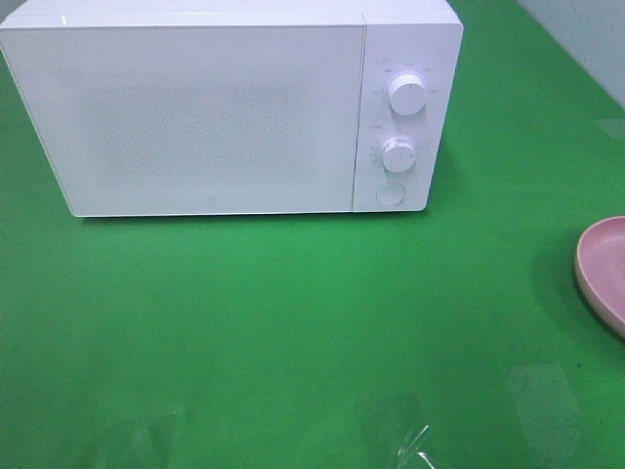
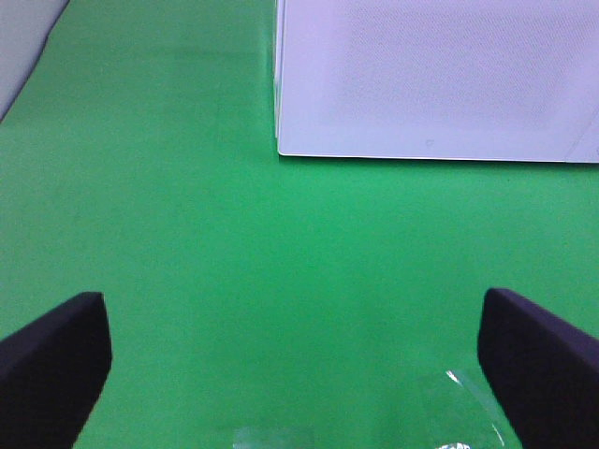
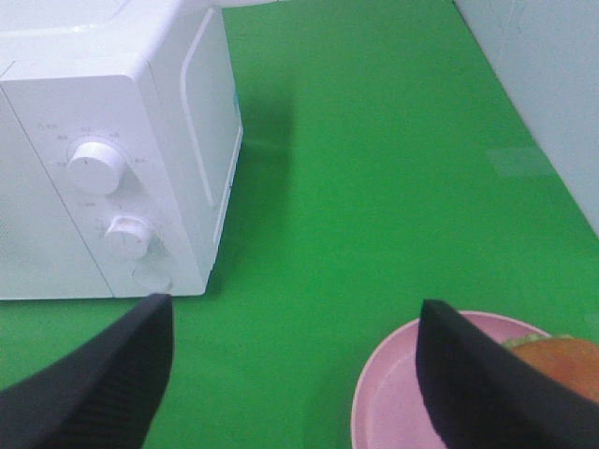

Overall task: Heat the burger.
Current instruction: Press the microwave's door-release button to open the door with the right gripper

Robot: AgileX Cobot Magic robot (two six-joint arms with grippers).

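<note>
The burger (image 3: 562, 360) shows only in the right wrist view, as an orange-brown bun with a green frill, half hidden behind one finger. It lies on a pink plate (image 3: 386, 398). The exterior view shows only a slice of that plate (image 1: 601, 264) at the table's right edge. The white microwave (image 1: 215, 117) stands at the back with its door closed. My right gripper (image 3: 298, 318) hangs open just short of the plate, with nothing between its fingers. My left gripper (image 2: 292, 318) is wide open over bare green table in front of the microwave (image 2: 430, 75). Neither gripper appears in the exterior view.
The microwave's panel carries two round knobs (image 1: 407, 94) (image 1: 398, 154) and a round button (image 1: 390, 192) on its right side. A green cloth covers the table (image 1: 293, 322). A bit of clear film (image 1: 420, 451) lies at the front edge. A pale wall (image 3: 552, 84) borders the table's right side.
</note>
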